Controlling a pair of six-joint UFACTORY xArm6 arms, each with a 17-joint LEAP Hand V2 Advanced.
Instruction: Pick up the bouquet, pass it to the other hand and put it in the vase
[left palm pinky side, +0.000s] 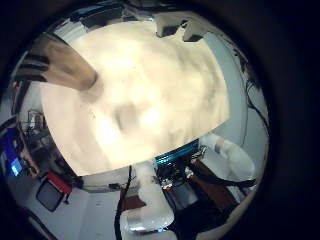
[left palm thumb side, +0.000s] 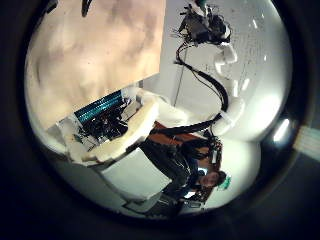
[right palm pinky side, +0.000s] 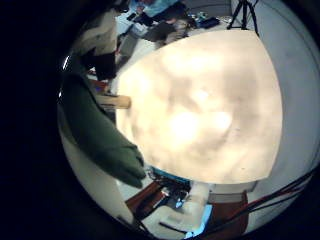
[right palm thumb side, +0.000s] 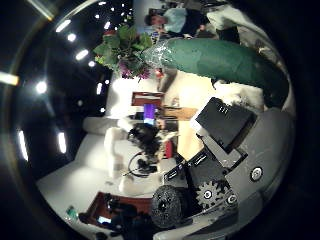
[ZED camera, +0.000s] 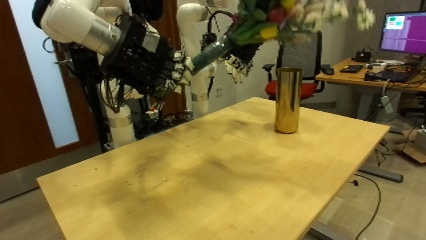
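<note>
No legible print anywhere you can read. Your right hand (ZED camera: 157, 68) is clenched on the green-wrapped flower bouquet (ZED camera: 260, 25), held high above the wooden table (ZED camera: 200, 170). Left hand (ZED camera: 234, 62) sits well apart from the wrap, fingers loose. Tall brass cylinder vase (ZED camera: 286, 99) stands below the blooms.

A light wooden table (ZED camera: 200, 170) is carrying a single object: a tall golden vase (ZED camera: 286, 100) standing upright near its far edge.
</note>
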